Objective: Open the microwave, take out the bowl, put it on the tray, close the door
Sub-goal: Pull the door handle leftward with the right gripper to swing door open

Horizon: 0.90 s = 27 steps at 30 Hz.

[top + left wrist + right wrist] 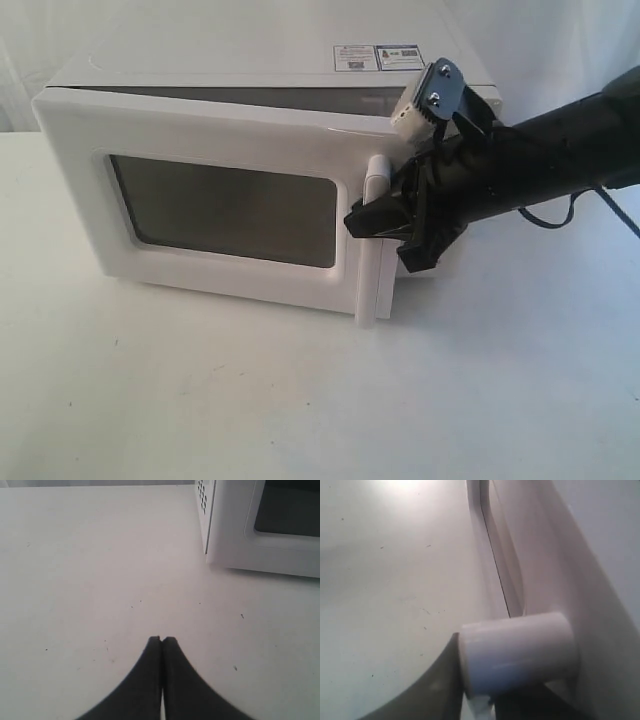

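The white microwave (250,55) stands at the back of the table. Its door (75,190), with a dark window, is swung a little way out at the handle side, leaving a gap along the top. My right gripper (385,215) is shut on the vertical white bar handle (371,270), near its upper end. In the right wrist view the handle (517,652) fills the space between the dark fingers (442,685). My left gripper (162,641) is shut on nothing, well above bare table near the microwave's left corner (225,535). The bowl is hidden and no tray shows.
The white table (200,400) stretches in front of the microwave. The right arm (560,150) reaches in from the right, covering the control panel. A black cable (560,215) hangs under it. Vent holes (202,492) mark the microwave's side wall.
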Tool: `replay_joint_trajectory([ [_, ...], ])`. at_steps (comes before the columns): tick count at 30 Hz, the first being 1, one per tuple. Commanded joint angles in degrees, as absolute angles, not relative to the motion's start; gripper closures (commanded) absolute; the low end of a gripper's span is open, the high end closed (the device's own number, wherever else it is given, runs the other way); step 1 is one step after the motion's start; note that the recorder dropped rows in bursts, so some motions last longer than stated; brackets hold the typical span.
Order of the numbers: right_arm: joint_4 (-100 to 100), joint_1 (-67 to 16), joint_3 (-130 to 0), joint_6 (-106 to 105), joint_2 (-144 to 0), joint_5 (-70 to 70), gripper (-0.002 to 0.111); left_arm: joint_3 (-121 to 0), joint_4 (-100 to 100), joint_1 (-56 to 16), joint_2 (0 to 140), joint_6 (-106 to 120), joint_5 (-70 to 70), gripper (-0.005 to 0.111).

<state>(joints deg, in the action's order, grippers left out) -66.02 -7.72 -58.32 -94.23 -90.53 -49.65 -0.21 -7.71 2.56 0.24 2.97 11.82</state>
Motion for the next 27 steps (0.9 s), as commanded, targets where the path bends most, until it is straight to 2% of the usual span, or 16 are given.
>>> replay_joint_trajectory([
  [1,-53.94,-7.92,-58.78,-83.79,-85.99,-51.25,0.108,0.0,-8.02,2.11,0.0,3.02,12.01,0.107],
  [7,-37.23,-7.92,-58.78,-65.15,-80.26,-50.92,0.108,0.0,-8.02,2.11,0.0,3.02,12.01,0.107],
  [17,-35.27,-7.92,-58.78,-61.44,-76.07,-49.64,0.108,0.0,-8.02,2.11,0.0,3.02,12.01,0.107],
  [27,-37.01,-7.92,-58.78,-52.12,-76.76,-23.46,0.108,0.0,-8.02,2.11,0.0,3.02,12.01,0.107],
])
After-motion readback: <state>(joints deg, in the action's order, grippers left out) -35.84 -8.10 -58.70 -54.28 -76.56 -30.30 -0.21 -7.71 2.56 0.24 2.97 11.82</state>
